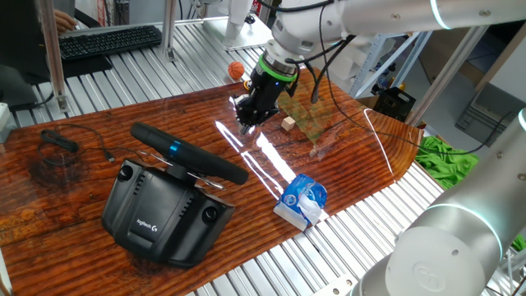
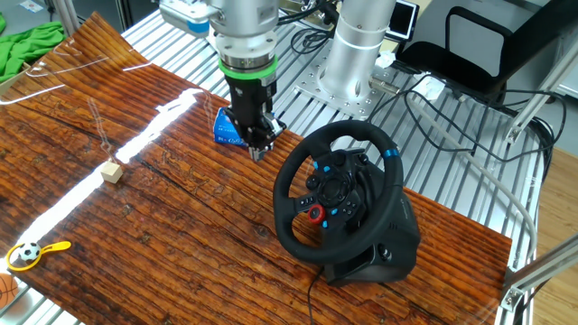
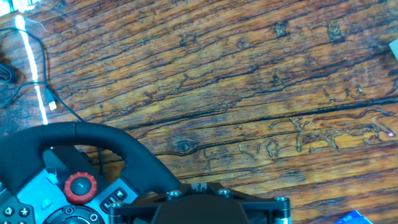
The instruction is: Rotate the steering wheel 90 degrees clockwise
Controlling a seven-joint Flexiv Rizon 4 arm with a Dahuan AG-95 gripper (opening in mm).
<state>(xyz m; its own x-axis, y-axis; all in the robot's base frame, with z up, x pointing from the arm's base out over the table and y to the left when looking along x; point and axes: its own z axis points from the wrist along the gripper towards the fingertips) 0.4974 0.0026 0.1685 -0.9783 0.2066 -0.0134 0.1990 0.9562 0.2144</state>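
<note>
steering wheel (image 3: pixel 93 149) cropped, hand (image 3: pixel 217 208) fingertips unseen

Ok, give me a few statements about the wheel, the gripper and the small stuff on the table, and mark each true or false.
1. The gripper grips the wheel rim. False: it hangs beside the wheel, apart from it.
2. The rim's blue mark sits at the upper right in the view facing the wheel. True.
3. A small wooden cube lies on the table. True.
4. The blue packet rests on the wheel's base. False: it lies on the table near the edge.
</note>
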